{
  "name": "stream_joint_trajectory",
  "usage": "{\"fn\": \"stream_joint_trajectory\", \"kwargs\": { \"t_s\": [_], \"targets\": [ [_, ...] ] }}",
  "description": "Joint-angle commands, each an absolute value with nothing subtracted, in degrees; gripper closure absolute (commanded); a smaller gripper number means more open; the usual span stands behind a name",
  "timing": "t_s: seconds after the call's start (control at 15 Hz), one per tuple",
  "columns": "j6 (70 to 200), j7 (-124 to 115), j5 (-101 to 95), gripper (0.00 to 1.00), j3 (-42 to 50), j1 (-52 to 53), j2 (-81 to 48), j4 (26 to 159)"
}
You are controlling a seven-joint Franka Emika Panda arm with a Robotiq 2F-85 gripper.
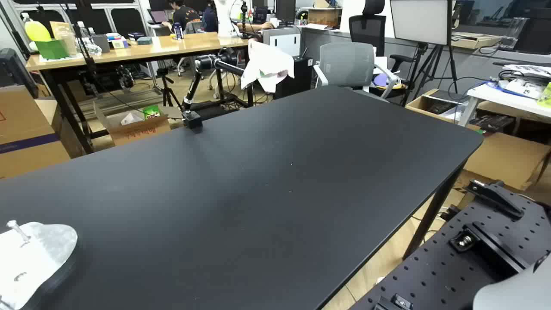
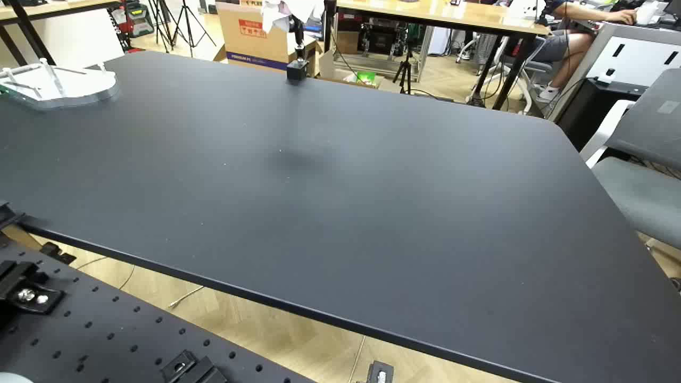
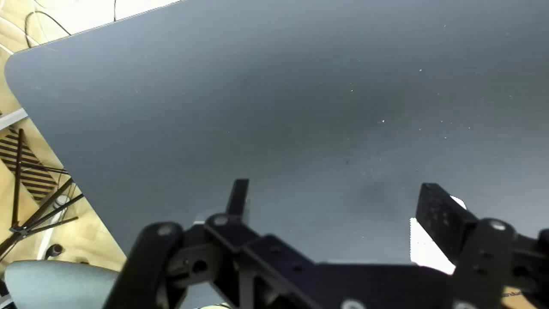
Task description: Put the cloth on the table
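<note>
The white cloth (image 1: 269, 64) hangs draped over a black jointed stand (image 1: 192, 119) clamped at the table's edge. In an exterior view the cloth (image 2: 292, 11) is cut off by the top of the picture. The black table (image 1: 258, 185) lies below it; it also shows in an exterior view (image 2: 340, 202) and in the wrist view (image 3: 257, 107). My gripper (image 3: 335, 189) is open over the tabletop, with nothing between its fingers. A bright white patch (image 3: 429, 249), which looks like the cloth, shows partly behind the right-hand finger. The gripper is outside both exterior views.
A white rounded board with pegs (image 1: 36, 258) sits on the table; it also shows in an exterior view (image 2: 64, 85). A perforated black base plate (image 1: 434, 262) stands beside the table. A grey chair (image 1: 348, 64) and cardboard boxes (image 1: 30, 129) stand around the table.
</note>
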State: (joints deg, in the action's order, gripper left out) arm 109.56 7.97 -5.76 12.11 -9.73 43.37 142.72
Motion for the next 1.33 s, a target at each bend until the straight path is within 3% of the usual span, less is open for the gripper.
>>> {"fn": "stream_joint_trajectory", "kwargs": {
  "t_s": [0.0,0.73,1.27],
  "targets": [
    [109.4,8.0,-5.7,0.00,12.1,-9.8,43.3,142.5],
    [109.5,8.0,-5.7,0.00,12.1,-9.8,43.4,142.5],
    [122.9,7.2,-6.8,0.00,9.1,-8.4,34.6,141.2]
  ]
}}
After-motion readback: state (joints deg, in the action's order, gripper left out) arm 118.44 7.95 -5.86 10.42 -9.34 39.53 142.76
